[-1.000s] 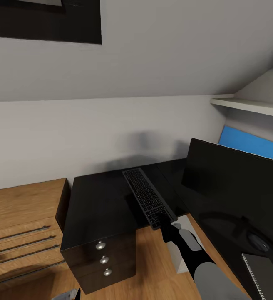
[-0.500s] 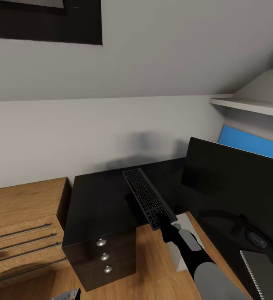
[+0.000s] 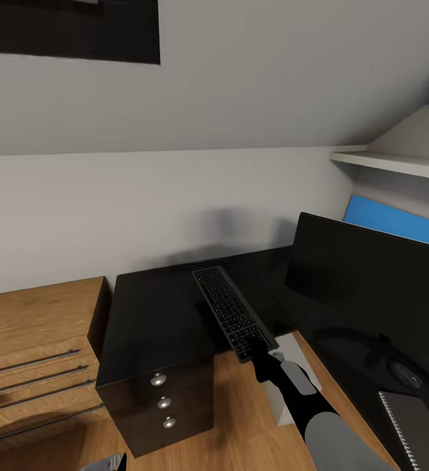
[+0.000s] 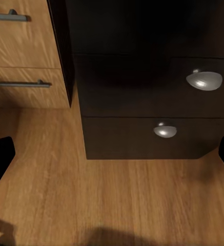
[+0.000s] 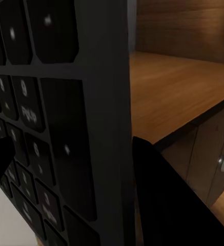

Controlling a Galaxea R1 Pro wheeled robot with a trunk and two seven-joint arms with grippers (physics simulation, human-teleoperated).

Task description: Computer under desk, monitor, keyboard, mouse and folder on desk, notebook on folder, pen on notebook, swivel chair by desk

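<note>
The black keyboard (image 3: 231,309) lies lengthways over the black desk (image 3: 152,320), and its near end sticks out past the desk's front edge. My right gripper (image 3: 261,353) is shut on that near end. In the right wrist view the keys (image 5: 50,128) sit between the two dark fingers (image 5: 165,197). I cannot tell whether the keyboard rests on the top or hangs just above it. The wide black monitor (image 3: 371,281) stands to the right. Beside it lies the dark grey notebook (image 3: 416,428). My left gripper (image 4: 112,159) is open, low before the desk drawers (image 4: 158,130).
A low wooden chest of drawers adjoins the desk on the left. The drawers with silver knobs (image 3: 163,402) and a white computer case (image 3: 281,399) stand under the top. A small dark oval (image 3: 404,376) lies by the monitor stand. A blue panel (image 3: 394,222) and a white shelf (image 3: 391,163) are behind.
The view has shifted very slightly. The keyboard and my right gripper keep the same place over the desk, and the left arm stays low.
</note>
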